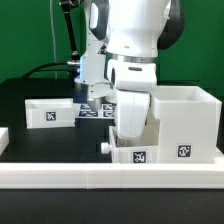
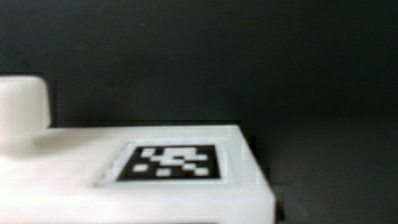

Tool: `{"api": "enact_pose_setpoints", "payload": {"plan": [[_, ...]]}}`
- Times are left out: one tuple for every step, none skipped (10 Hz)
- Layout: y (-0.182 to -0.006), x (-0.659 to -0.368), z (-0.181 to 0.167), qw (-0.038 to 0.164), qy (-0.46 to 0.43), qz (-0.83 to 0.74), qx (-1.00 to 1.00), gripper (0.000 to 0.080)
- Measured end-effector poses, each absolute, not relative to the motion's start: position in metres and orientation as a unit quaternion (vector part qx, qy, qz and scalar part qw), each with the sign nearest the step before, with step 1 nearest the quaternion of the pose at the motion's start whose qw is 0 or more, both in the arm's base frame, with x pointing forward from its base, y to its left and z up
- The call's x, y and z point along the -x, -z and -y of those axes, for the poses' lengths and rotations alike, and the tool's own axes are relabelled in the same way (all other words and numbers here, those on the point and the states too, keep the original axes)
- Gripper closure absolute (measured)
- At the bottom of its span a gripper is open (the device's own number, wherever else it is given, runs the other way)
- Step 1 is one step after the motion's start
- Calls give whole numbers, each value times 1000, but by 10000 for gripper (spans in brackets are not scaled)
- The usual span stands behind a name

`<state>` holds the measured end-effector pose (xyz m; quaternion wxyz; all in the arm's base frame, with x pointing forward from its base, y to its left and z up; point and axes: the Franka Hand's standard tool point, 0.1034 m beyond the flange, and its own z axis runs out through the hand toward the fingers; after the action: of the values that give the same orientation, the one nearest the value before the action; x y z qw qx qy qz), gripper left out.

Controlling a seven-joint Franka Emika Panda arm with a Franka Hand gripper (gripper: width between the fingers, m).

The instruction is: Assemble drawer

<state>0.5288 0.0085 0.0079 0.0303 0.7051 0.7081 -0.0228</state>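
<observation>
The cube-like housing (image 1: 186, 120) stands at the exterior view's right. One knobbed tray (image 1: 136, 152) sits against its left side, with its knob (image 1: 105, 147) pointing to the exterior view's left. My gripper (image 1: 131, 132) is down on this tray and appears shut on its wall, though the hand hides the fingers. In the wrist view the tray's tagged face (image 2: 175, 163) fills the lower part, very close, with the knob (image 2: 18, 112) beside it. No fingers show there. The second tray (image 1: 48, 112) lies at the exterior view's left.
A long white border bar (image 1: 110, 177) runs along the front, and another piece of bar (image 1: 3, 140) is at the left edge. The marker board (image 1: 92, 111) lies behind the arm. Black cables hang at the back left.
</observation>
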Motion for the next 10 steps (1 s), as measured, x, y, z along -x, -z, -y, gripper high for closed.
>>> {"api": "enact_pose_setpoints", "payload": {"plan": [[-9,-529,-9,28,26,-703,-710,590],[-14,-531,-9,26,32,-694,-719,400],[-19,-533,-10,27,34,-692,-721,265],[-23,-533,-12,24,40,-688,-724,265],[-32,-534,-13,25,41,-688,-724,174],[-42,-536,-13,26,43,-688,-724,156],[-52,-537,-11,27,46,-687,-725,156],[-63,-540,-9,31,45,-685,-726,151],[-71,-542,-2,33,45,-690,-722,151],[-78,-545,10,34,48,-696,-715,150]]}}
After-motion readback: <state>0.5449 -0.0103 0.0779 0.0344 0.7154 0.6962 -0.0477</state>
